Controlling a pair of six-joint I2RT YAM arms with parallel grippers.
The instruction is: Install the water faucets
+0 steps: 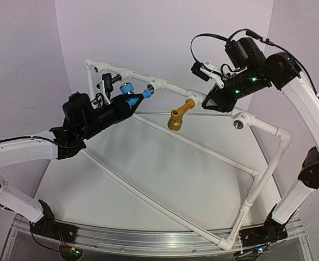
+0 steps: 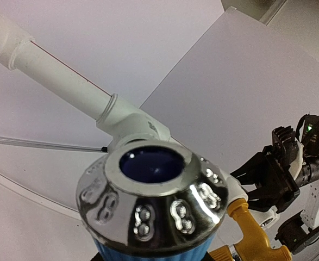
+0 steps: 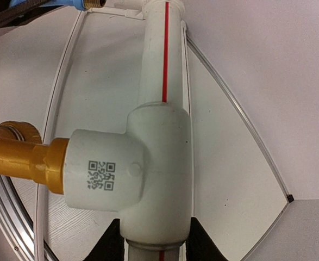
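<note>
**Observer:** What does the left gripper (image 1: 134,100) carry?

**Operator:** I have it clenched on the blue faucet (image 1: 145,94). The faucet is held roughly level above the table (image 1: 164,174). Its threaded end meets an open socket (image 2: 135,124) on the far rail of the white pipe frame (image 1: 257,176). I cannot tell whether the threads have entered. In my left wrist view, the chrome-rimmed spout mouth faces the camera.

**Observer:** Where are the other two faucets?

**Operator:** The black faucet (image 1: 108,81) sits on the rail near the far-left corner. The yellow faucet (image 1: 179,115) is seated in the tee fitting (image 3: 121,174) farther right, and slants down toward the near side.

**Observer:** And the right gripper (image 1: 209,102)?

**Operator:** It sits at that tee. In my right wrist view its fingers (image 3: 109,243) flank the pipe just beside the fitting, one on each side and close against it. I cannot tell whether they are actually pressing on the pipe.
</note>
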